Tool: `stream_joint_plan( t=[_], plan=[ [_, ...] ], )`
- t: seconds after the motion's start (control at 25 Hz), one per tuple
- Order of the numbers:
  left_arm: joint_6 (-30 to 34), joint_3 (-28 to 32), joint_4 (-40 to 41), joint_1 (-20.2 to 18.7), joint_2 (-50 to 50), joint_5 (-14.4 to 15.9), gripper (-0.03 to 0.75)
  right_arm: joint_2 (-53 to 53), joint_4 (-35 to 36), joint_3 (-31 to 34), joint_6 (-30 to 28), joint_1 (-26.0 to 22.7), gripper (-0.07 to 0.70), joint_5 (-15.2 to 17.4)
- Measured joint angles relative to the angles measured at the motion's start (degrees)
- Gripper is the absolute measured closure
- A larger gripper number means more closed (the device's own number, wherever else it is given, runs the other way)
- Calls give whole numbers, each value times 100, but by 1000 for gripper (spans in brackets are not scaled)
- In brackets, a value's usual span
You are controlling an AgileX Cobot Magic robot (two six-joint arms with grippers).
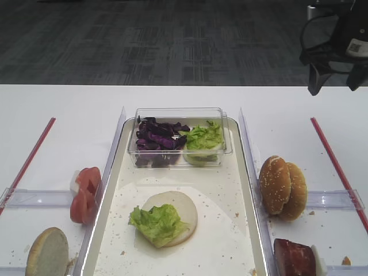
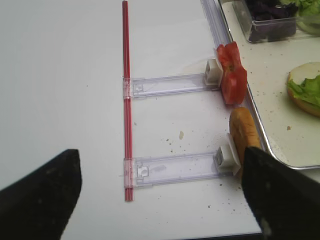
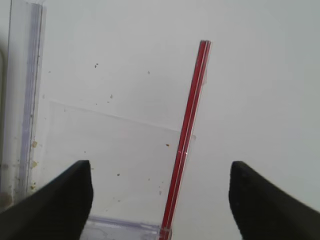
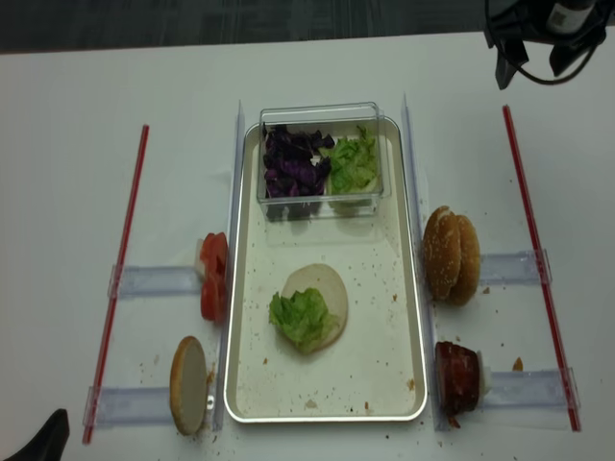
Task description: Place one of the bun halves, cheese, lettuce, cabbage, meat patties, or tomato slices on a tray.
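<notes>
From the high view, a lettuce (image 1: 158, 223) leaf lies on a bun half (image 1: 171, 217) mid-tray (image 1: 230, 190) (cut face up). Right wrist view: the right fingers (image 3: 65, 200) stand wide apart, empty, over the bench (image 3: 125, 50). Left wrist view: the left fingers (image 2: 40, 200) stand apart, empty, beside the tomato slices (image 2: 233, 75).

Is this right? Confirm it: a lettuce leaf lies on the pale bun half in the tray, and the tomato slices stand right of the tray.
One thing is wrong. The lettuce does lie on the bun half in the tray, but the tomato slices stand left of the tray, not right. The exterior high view shows it.
</notes>
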Motion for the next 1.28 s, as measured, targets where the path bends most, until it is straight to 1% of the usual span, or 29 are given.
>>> stream_joint_plan(
  t=[0.16,0.4,0.6,0.88,1.08,1.28],
  plan=[
    [0,0,0,0,0,0,118,-422,-12,407,10,0,54,0],
    [0,0,0,0,0,0,118,-1271,-23,1311,83,0,54,0],
    [0,0,0,0,0,0,118,-2181,-23,2087,174,0,54,0],
    [0,0,0,0,0,0,118,-3745,-31,3441,392,0,54,-25],
    [0,0,0,0,0,0,118,-5099,-99,4591,577,0,54,-308],
    [0,0,0,0,0,0,118,-6450,-284,5595,849,0,54,-424]
  ],
)
